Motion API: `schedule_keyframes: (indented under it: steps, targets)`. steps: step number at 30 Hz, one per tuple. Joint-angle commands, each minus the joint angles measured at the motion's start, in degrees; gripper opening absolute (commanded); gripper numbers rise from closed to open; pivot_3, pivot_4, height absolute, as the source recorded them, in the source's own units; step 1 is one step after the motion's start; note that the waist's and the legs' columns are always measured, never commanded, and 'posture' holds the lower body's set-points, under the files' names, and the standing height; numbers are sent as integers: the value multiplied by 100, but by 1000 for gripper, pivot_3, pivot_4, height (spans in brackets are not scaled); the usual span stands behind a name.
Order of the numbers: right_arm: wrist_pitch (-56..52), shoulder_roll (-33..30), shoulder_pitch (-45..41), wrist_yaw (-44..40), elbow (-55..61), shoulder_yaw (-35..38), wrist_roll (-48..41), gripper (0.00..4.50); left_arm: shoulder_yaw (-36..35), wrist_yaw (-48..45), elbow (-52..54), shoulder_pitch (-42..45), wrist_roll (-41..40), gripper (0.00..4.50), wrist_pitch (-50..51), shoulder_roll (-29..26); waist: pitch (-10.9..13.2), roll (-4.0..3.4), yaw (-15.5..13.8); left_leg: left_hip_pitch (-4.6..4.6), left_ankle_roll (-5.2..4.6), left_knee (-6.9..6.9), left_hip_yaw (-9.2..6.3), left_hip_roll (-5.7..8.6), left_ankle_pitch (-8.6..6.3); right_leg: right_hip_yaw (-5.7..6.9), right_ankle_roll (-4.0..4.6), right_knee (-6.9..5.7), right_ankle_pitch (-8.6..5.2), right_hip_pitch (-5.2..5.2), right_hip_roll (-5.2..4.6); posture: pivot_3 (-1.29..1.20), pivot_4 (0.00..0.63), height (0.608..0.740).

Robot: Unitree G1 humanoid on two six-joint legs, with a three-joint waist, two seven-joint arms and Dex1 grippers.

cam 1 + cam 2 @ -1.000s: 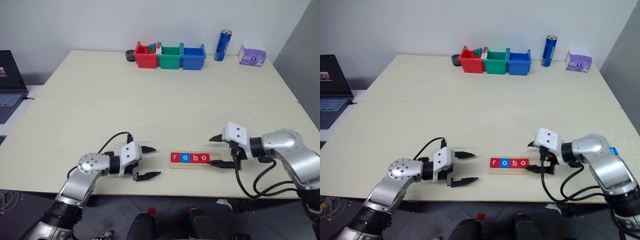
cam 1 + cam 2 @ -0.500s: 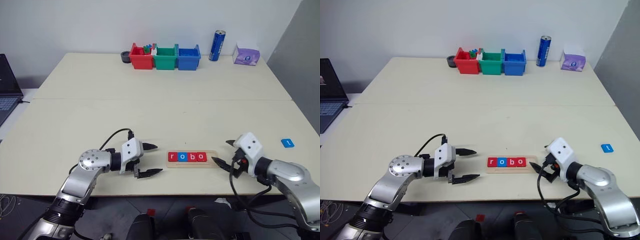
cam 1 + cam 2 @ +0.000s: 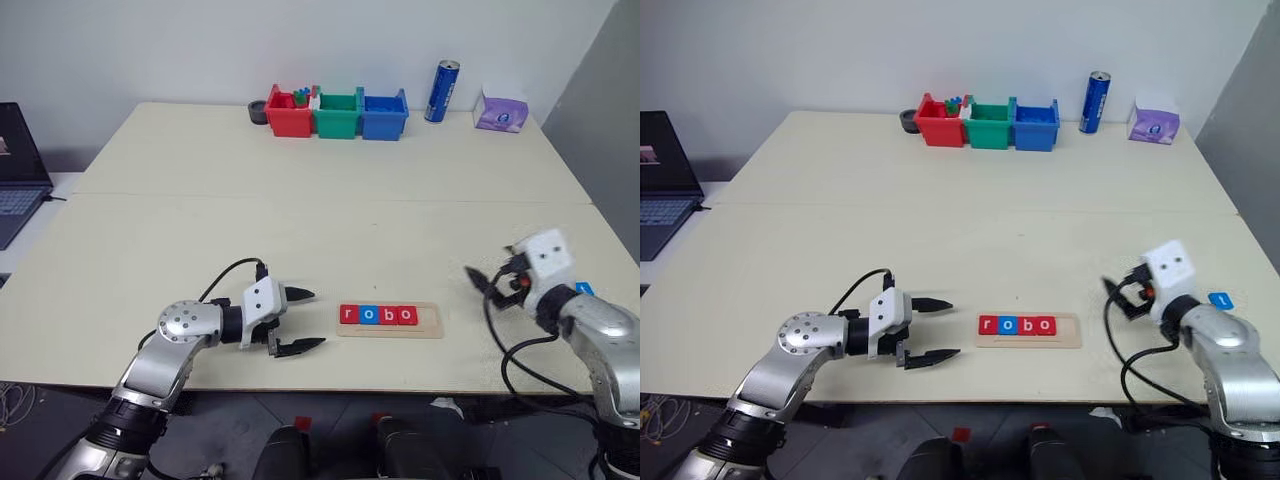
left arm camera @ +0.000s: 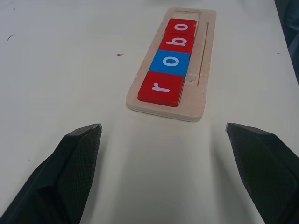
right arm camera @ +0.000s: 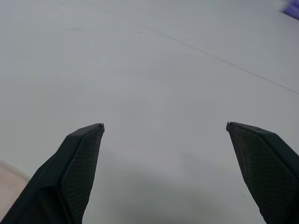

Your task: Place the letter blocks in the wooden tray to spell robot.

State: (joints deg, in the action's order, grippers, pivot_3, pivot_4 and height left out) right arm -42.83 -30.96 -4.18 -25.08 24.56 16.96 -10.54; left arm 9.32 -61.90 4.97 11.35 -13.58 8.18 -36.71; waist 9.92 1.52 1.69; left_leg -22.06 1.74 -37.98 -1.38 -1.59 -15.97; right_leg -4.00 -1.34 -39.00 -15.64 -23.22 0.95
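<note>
The wooden tray (image 3: pixel 432 321) lies near the table's front edge. Four letter blocks sit in it from its left end: red r (image 3: pixel 348 314), blue o (image 3: pixel 367 315), red b (image 3: pixel 386 315), red o (image 3: pixel 405 315). Its right end is bare wood. A blue letter block (image 3: pixel 1221 299) lies flat on the table at the far right, just beyond my right gripper (image 3: pixel 486 286). That gripper is open and holds nothing, hovering well right of the tray. My left gripper (image 3: pixel 315 319) is open and empty, pointing at the tray's left end (image 4: pixel 161 105) from a short gap.
Red (image 3: pixel 290 112), green (image 3: pixel 338 113) and blue (image 3: pixel 384 113) bins stand in a row at the back, with a blue can (image 3: pixel 445 90) and a purple tissue pack (image 3: pixel 502 113) to their right. A laptop (image 3: pixel 20 170) sits off the left edge.
My right gripper has pulled away from the tray's right end, swung right and turned to point forward. The left gripper has kept still. The camera shifted a little.
</note>
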Motion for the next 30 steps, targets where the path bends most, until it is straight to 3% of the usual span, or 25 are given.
schedule_keyframes:
  steps: [1, 7, 16, 20, 27, 29, 30]
  targets:
    - [8, 25, 515, -223, 503, 73, -317, 4454, -125, 22, 277, -32, -123, 4500, 9, -18, 0, -2, -7, -1, 0, 0, -2, 0, 0, 0, 0, 0, 0, 0, -1, 0, 150, 740]
    - [201, -381, 892, -555, 929, -764, -152, 4454, -173, -3, 256, -75, -95, 4500, 22, -110, 3, -11, 67, 12, 0, 0, -1, -5, 0, -5, -5, -2, -4, -1, 2, 0, 150, 740]
    - [828, -830, 510, -914, 832, -1882, 260, 4454, -230, -18, 254, -103, -100, 4500, 5, -216, 4, -9, 54, 9, -1, -5, 3, -2, 1, -3, -8, 1, -4, 0, 4, 0, 150, 740]
    - [797, -868, 319, -1186, 742, -1856, 58, 3559, -232, -15, 206, -142, -84, 4500, -66, -219, 4, -8, 30, 7, -1, -5, 2, -2, 0, 1, -8, 1, -4, 0, 3, 0, 150, 740]
    - [961, -1532, -154, -2207, 270, -2031, -123, 801, -196, 0, 97, -167, -29, 4500, -200, -184, 5, -7, 13, 8, -1, -7, 3, -1, 0, 1, -7, 1, -4, 0, 2, 0, 150, 740]
    - [1022, -1675, -250, -2428, 164, -2140, -108, 116, -193, 5, 78, -169, -26, 4500, -221, -184, 5, -7, 13, 8, -1, -7, 4, -2, 0, 3, -7, 1, -4, 0, 3, 0, 150, 740]
    - [1074, -1736, -318, -2519, 75, -2219, -50, 53, -194, 6, 68, -176, -23, 4500, -235, -187, 5, -7, 15, 7, -1, -5, 4, -2, 0, 5, -6, 1, -4, 0, 3, 0, 150, 740]
